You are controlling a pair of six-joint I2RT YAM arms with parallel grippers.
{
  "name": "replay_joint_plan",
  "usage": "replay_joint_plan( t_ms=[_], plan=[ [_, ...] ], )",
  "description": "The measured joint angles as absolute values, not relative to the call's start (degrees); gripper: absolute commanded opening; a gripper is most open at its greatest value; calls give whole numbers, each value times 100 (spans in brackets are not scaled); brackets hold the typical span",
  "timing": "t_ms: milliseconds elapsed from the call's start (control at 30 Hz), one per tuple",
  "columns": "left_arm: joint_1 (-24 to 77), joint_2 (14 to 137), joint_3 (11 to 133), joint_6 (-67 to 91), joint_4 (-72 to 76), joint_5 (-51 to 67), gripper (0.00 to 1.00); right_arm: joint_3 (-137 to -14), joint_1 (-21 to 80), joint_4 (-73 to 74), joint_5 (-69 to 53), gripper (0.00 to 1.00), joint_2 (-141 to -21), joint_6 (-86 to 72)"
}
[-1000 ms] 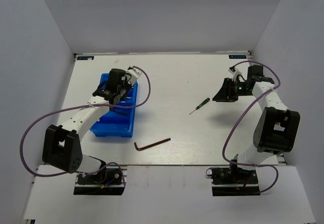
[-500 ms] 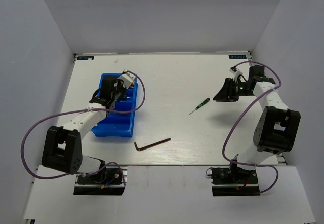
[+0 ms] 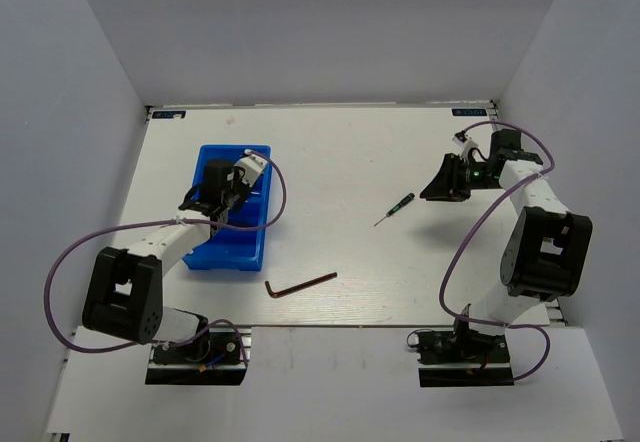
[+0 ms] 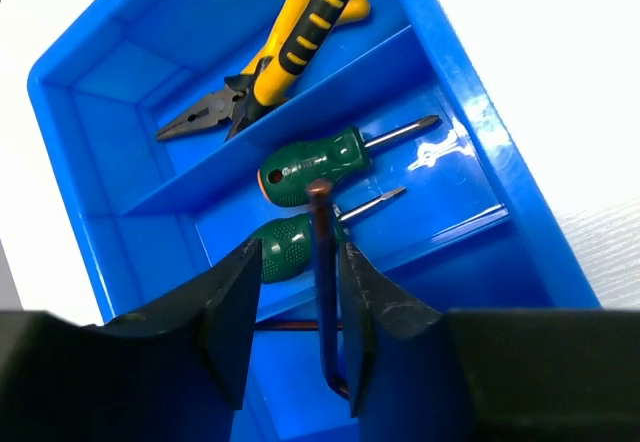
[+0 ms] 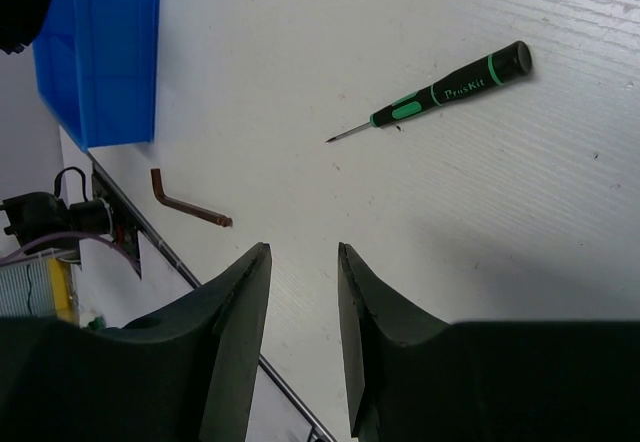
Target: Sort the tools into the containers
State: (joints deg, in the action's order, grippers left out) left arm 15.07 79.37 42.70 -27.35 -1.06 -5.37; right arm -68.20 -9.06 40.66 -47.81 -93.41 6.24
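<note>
My left jaws stand parted over the blue bin. A brown hex key stands loose between them, ungripped, likely meant for the slot beside the green screwdrivers. My right jaws hang open and empty above the counter, facing the slim screwdriver.

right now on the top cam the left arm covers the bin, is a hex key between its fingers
observer: Yes, on the left wrist camera a hex key runs between the left fingers, which stand wider than its shaft, over the blue bin.
operator: whats in there
observer: Yellow-handled pliers in one compartment; a stubby green screwdriver and a second green screwdriver share the next.
operator: right side holding anything
observer: No, the right fingers are open and empty, with the slim screwdriver lying ahead of them.
</note>
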Motion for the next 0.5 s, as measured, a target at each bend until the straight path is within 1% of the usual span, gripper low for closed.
replay_joint_plan(
  t_ms=[33, 67, 233, 367, 467, 500],
  plan=[
    [1505, 7935, 4268, -2709, -104, -537, 52, -6820, -906, 4069, -4783, 39, -9338, 624],
    [1507, 7935, 4268, -2705, -104, -537, 54, -6823, -906, 4069, -4794, 39, -9341, 624],
    [1505, 7839, 4268, -2655, -132, -550, 55, -6825, -921, 4073, -4818, 39, -9338, 624],
    [1505, 7511, 4272, -2589, -259, -537, 58, -6825, -939, 4075, -4818, 39, -9338, 622],
    [1505, 7070, 4300, -2499, -392, -416, 58, -6825, -941, 4075, -4818, 39, -9341, 622],
    [1507, 6908, 4340, -2453, -462, -351, 55, -6825, -941, 4077, -4818, 39, -9338, 622]
  ],
)
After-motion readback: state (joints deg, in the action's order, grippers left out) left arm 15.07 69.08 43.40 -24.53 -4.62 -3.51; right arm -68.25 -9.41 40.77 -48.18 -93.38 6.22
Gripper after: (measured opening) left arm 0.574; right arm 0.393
